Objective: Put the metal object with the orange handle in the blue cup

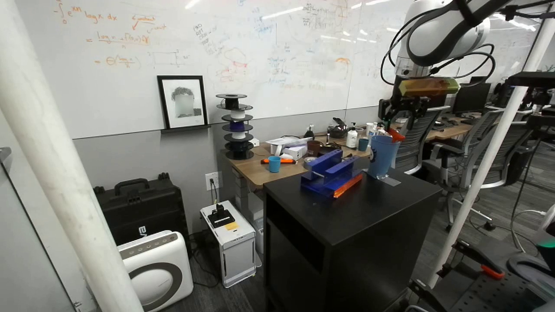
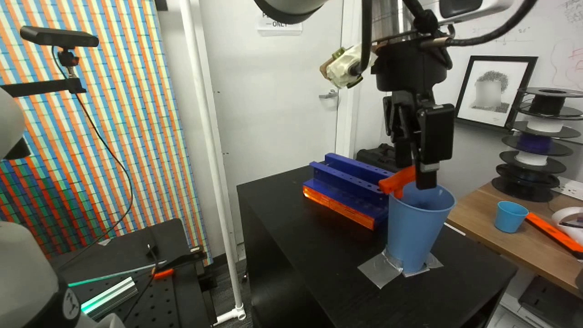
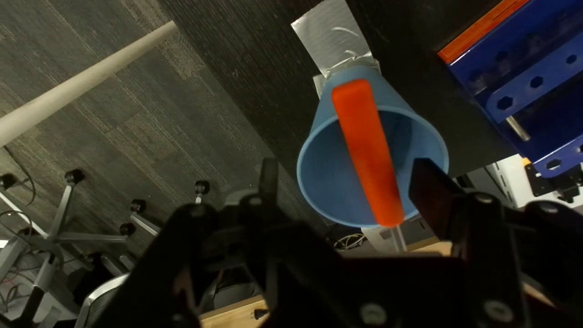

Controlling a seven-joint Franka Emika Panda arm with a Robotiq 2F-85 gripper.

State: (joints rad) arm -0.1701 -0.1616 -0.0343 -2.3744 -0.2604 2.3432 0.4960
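1. Nearest the lens in the wrist view, the tool (image 3: 346, 165) is seen with its jaws parted wide; nothing appears to be gripped between them.
2. At left, dark floor (image 3: 136, 136) is shown past the edge of the counter (image 3: 255, 68); no support is offered there, so a dropped piece could be lost over that side.
3. The blue cup (image 3: 330, 173) is held upright by tape (image 3: 332, 36) near that edge; its foot should not be shifted easily, though its wall might give if pressed.
4. Seen from above, its mouth is crossed aslant by the metal object with the orange handle (image 3: 369, 150); the metal part is hidden, so whether it hangs inside cannot be told. It is judged light, stiff, hardly fragile, perhaps slick; hold is best taken across the handle's long sides, near mid-length.
5. At right, sideways room is narrowed by the dark blue block (image 3: 521, 93); freer movement should be found straight upward.
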